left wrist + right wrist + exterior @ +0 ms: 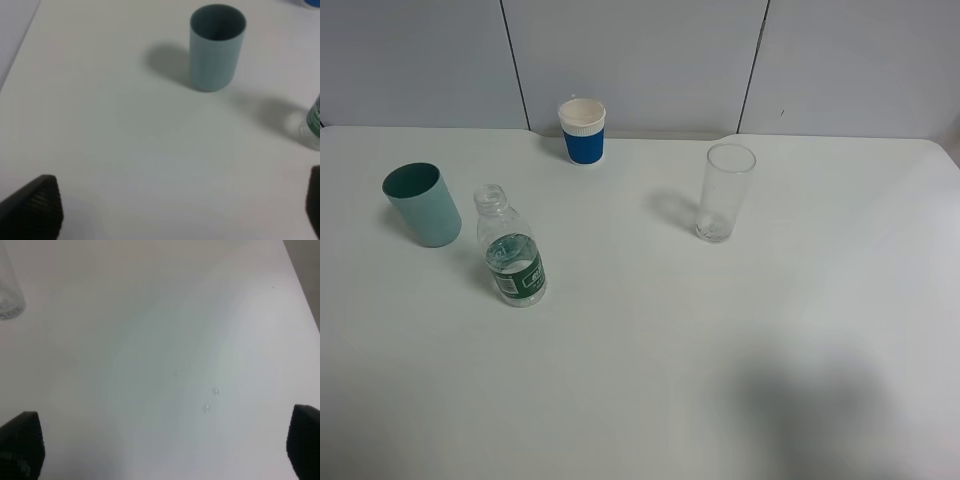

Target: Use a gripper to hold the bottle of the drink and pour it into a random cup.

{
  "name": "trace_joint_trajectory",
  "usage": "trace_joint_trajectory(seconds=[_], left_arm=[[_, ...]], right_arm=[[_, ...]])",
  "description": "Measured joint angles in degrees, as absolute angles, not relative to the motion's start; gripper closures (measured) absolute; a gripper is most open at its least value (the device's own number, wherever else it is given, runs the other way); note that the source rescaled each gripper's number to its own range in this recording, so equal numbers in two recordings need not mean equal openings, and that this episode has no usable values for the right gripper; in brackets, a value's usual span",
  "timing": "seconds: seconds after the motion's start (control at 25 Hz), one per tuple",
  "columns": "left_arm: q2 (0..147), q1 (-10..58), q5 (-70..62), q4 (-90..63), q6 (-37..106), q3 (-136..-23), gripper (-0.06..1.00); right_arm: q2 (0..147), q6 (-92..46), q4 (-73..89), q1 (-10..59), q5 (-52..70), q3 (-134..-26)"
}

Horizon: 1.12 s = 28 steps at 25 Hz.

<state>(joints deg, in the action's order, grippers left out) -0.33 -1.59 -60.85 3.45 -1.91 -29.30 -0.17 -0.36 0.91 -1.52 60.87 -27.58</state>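
Uncapped bottle (512, 260) upright just right of teal cup (422, 204) at far left, both grippers (170, 210) (165, 450) spread wide over bare table (720, 350), holding nothing.

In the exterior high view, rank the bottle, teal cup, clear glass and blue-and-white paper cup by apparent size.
1. Bottle, the tallest as it looks.
2. Clear glass, close behind.
3. Teal cup, shorter but wider; against the glass its rank is unsure.
4. Blue-and-white paper cup, the smallest, though it stands farthest back.
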Motion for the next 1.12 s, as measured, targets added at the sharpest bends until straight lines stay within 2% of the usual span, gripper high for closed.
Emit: trace_joint_trajectory(seconds=[1.12], left_arm=[[-0.3,-1.6,-60.5,3.4,-1.9,-29.3,-0.05]], right_arm=[[-0.2,-0.4,0.9,-1.5,60.9,-27.6]])
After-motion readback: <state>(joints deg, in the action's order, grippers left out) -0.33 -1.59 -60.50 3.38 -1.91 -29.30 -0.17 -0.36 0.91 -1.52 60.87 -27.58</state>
